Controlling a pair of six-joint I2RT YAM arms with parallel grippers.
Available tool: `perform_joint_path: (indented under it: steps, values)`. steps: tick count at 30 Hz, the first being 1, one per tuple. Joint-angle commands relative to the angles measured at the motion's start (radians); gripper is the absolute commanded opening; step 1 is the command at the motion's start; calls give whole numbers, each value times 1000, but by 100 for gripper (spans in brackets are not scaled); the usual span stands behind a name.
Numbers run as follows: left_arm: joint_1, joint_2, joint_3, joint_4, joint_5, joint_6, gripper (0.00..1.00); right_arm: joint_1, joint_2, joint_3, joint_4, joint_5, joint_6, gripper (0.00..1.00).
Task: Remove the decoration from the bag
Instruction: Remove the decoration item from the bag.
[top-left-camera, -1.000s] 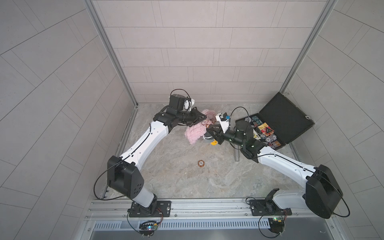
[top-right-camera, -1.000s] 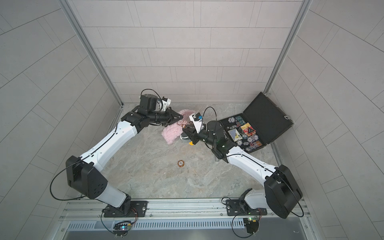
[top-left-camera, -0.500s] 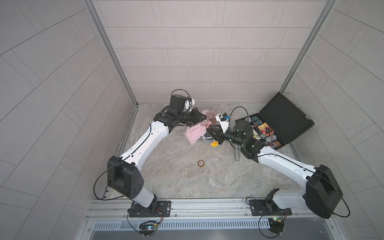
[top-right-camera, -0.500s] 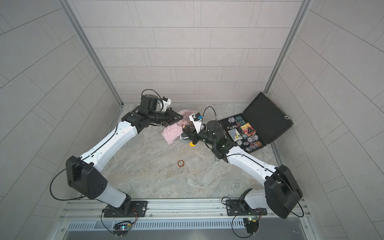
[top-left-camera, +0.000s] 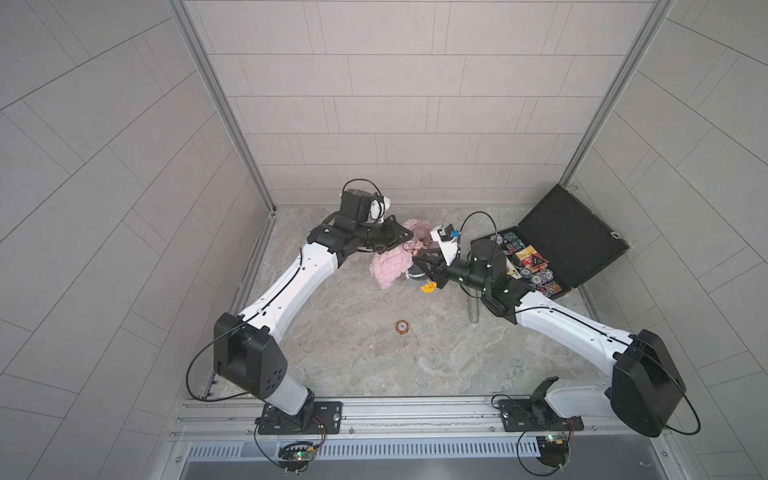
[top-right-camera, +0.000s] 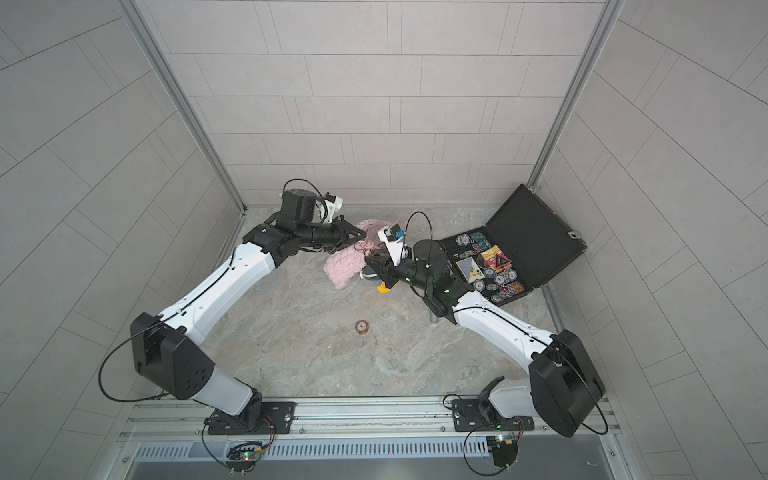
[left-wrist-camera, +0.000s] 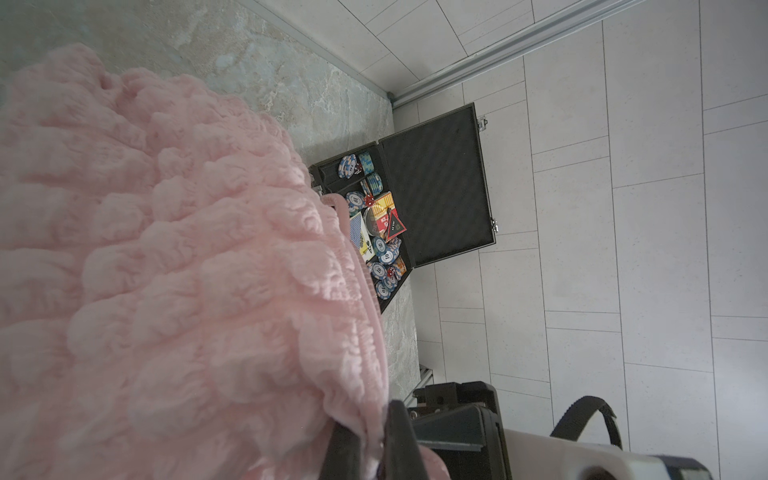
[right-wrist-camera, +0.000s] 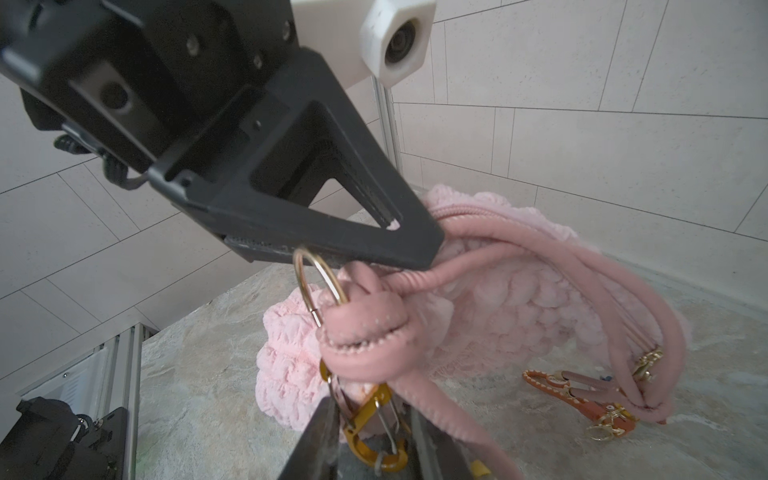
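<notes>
The pale-pink quilted bag (top-left-camera: 390, 268) (top-right-camera: 343, 268) lies on the stone floor between both arms, its upper edge lifted. My left gripper (left-wrist-camera: 368, 419) (top-left-camera: 405, 241) is shut on the bag's pink edge (left-wrist-camera: 357, 399). Beside its tip sit a gold ring (right-wrist-camera: 318, 282) and the knotted pink cord strap (right-wrist-camera: 365, 332). The decoration hangs under the knot by a yellow carabiner (right-wrist-camera: 368, 415). My right gripper (right-wrist-camera: 368, 407) (top-left-camera: 420, 262) is shut on that carabiner, one finger on each side. A yellow piece (top-left-camera: 428, 286) shows below it in both top views; the rest is hidden.
An open black case (top-left-camera: 575, 245) of poker chips and cards stands at the right, against the wall. A small brown round piece (top-left-camera: 401, 328) and a grey cylinder (top-left-camera: 473, 312) lie on the floor. An orange clip (right-wrist-camera: 577, 395) lies beside the strap's loops.
</notes>
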Motion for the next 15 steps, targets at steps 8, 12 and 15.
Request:
perform_joint_path:
  steps: [8, 12, 15]
  values:
    - [-18, -44, 0, -5, 8, 44, 0, 12, -1, 41, 39, -11, 7, 32]
    - [-20, -44, -3, -5, 4, 50, 0, 13, 3, 45, 45, -10, 18, 32]
    - [-22, -45, -6, -5, 1, 54, 0, 16, 4, 46, 47, -13, 19, 27]
